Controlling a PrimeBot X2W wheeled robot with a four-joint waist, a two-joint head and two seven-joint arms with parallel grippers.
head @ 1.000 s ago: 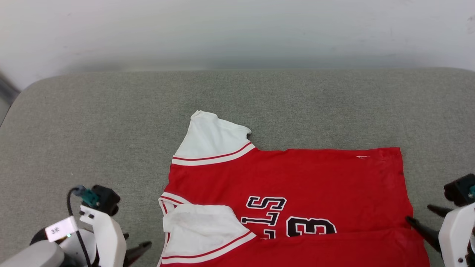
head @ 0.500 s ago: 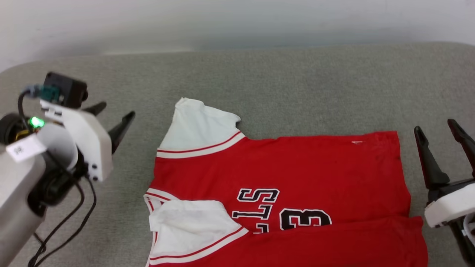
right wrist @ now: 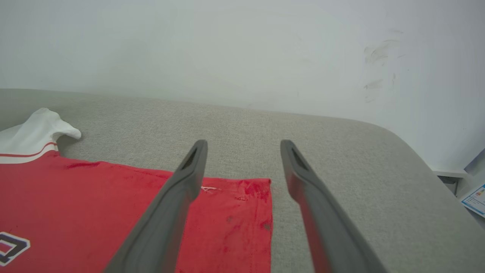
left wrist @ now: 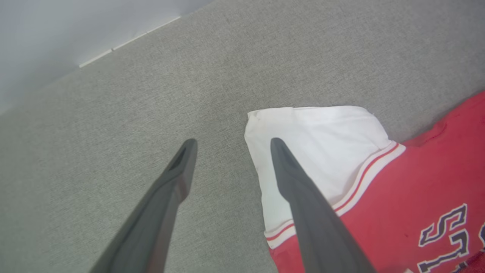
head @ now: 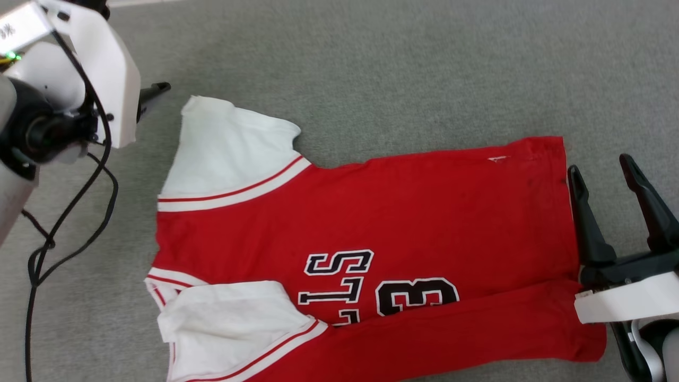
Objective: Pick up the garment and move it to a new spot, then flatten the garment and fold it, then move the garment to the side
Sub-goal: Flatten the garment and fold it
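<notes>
The garment (head: pixel 403 223), a red jersey with white sleeves and dark letters, lies spread on the grey cushion (head: pixel 403 74), its lower edge folded up over the lettering. My left gripper (head: pixel 154 93) hovers open just left of the far white sleeve (head: pixel 228 143). In the left wrist view the left gripper (left wrist: pixel 233 143) is open, with one finger (left wrist: pixel 299 189) over the edge of that sleeve (left wrist: pixel 326 144). My right gripper (head: pixel 602 170) stands open beside the hem at the right. In the right wrist view the right gripper (right wrist: pixel 244 144) straddles the garment's far hem corner (right wrist: pixel 235 216).
A pale wall (right wrist: pixel 242 49) rises behind the cushion, whose rounded corner (right wrist: pixel 409 151) falls away at the right. A black cable (head: pixel 79 201) hangs from my left arm over the cushion. A printed sheet (right wrist: pixel 475 199) lies beyond the corner.
The head camera has tipped down and closer. My left gripper rose from the lower left to beside the far sleeve. The right gripper came up along the hem. Both stayed open.
</notes>
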